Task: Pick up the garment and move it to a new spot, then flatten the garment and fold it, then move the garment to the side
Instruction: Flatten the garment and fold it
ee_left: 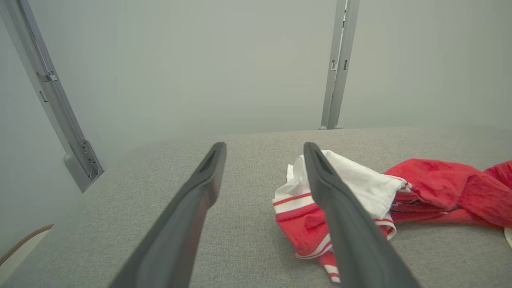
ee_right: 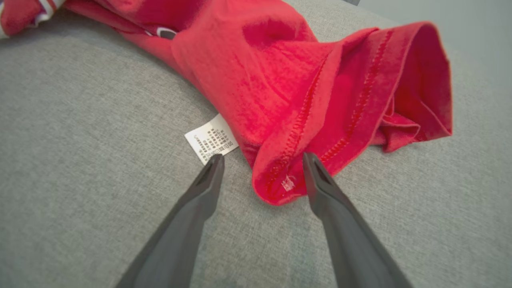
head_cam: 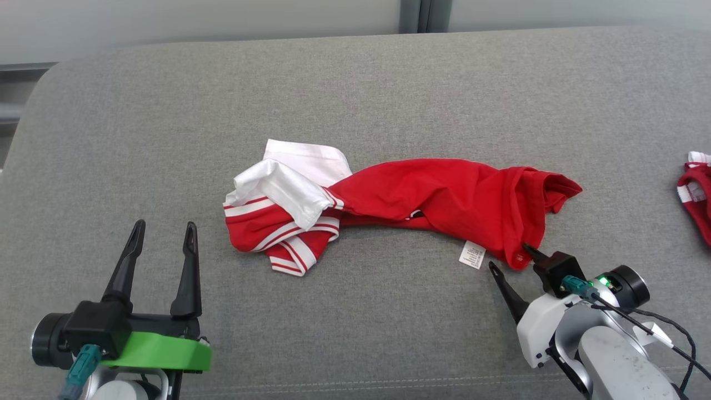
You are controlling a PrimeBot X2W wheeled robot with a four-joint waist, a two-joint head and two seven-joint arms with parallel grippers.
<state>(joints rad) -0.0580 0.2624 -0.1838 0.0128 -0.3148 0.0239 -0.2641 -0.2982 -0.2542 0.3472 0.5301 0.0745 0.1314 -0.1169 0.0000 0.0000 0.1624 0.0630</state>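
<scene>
Ok, status: garment (head_cam: 433, 194) lies crumpled across the middle of the grey cushion (head_cam: 355, 100), twisted into one long strip running left to right. It's not flattened and not folded.

- Mostly red tee fabric. The left end is bunched, with a white panel on top and red-and-white striped trim below it.
- The right end is the hem, rolled open like a tube. Double stitching along it is clear in the right wrist view.
- A white care label (head_cam: 472, 254) sticks out from under the near edge and lies flat on the cushion.

Right gripper (head_cam: 509, 256) has its jaws spread and grips nothing. The hem corner sits between its fingers, and one tip is just beside the label. Can't tell if the other tip touches the cloth.

Left gripper (head_cam: 165, 224) also has its jaws spread and is empty. It's at the near left, short of the striped end and not touching it.

A second red-and-white piece (head_cam: 697, 194) lies at the far right edge, well apart.
</scene>
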